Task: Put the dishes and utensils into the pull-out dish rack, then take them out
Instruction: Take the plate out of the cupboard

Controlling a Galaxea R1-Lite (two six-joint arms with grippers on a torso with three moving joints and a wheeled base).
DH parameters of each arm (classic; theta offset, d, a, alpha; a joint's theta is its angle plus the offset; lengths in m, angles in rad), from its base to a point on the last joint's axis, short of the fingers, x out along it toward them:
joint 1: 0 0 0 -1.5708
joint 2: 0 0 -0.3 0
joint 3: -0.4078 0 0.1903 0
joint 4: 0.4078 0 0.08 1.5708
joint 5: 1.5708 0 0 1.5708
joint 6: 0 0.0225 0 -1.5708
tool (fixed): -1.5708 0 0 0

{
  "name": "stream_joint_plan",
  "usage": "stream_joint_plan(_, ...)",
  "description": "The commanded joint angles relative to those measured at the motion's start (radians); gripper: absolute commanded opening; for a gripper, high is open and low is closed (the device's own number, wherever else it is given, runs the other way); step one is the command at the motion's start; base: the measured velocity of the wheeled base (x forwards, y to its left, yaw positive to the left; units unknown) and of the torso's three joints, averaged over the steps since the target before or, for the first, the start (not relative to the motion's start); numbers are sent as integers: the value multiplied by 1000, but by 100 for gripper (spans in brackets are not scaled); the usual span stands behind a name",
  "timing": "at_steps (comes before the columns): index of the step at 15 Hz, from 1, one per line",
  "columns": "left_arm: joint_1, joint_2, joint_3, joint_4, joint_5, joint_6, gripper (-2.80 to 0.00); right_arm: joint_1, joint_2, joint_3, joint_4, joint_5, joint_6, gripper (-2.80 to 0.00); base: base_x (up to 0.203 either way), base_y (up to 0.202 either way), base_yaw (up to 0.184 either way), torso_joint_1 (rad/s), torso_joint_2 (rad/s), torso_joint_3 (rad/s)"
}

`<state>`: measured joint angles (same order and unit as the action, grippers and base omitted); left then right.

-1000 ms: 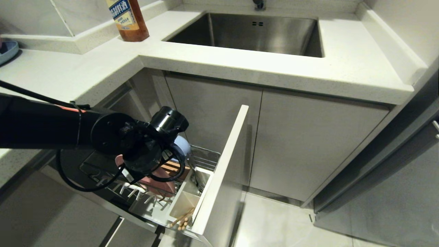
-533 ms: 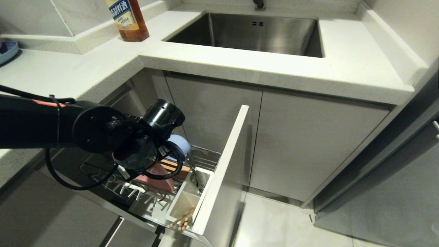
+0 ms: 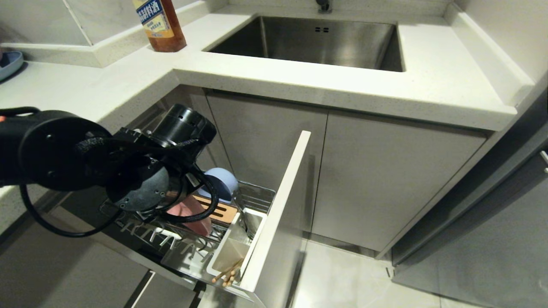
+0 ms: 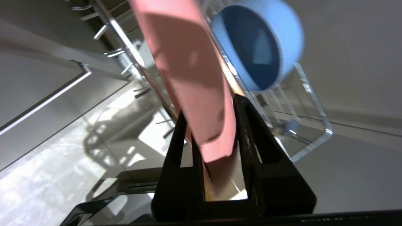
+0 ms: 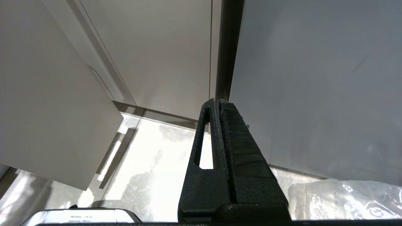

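Item: wide flat pale-pink plastic plate (image 4: 191,78). Held edge-on by the rim in the left gripper (image 4: 213,131), fingers nearly closed around it, one on each face. Location in head view: about 8 o'clock from the sink (image 3: 312,40), above the pull-out chrome wire dish rack (image 3: 201,239), partly hidden behind the wrist. Kept on edge, probably to clear the slotted wooden strip (image 3: 216,209) that stands plates upright; whether the lower rim touches the strip cannot be told.

Item: light-blue round plastic bowl (image 3: 220,182). Resting on its side at the rack's rear, about 1 o'clock from the plate, apart from it; tilted, presumably for draining.

Item: several thin light wooden chopsticks (image 3: 227,273). Leaning in the white rectangular utensil cup (image 3: 233,250), about 5 o'clock from the plate, against the pale grey front panel (image 3: 278,214).

Item: right gripper (image 5: 218,102). Parked away from the rack, pointing at cabinet fronts, fingers pressed together, nothing held.

Judgement: unloading stage likely, plate first.
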<state>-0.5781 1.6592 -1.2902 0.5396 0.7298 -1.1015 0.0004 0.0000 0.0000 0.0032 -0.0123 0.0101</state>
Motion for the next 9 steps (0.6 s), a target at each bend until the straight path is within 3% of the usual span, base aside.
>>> stream_joint_plan(1, -12, -44, 0, 0, 5, -6, -280, 1, 0, 2, 0, 0, 1, -280, 0, 0, 0, 0, 0, 0)
stream_joint_plan(9, -87, -133, -11, -1, 4, 85, -280, 1, 0, 2, 0, 0, 0, -280, 0, 0, 0, 0, 0, 0)
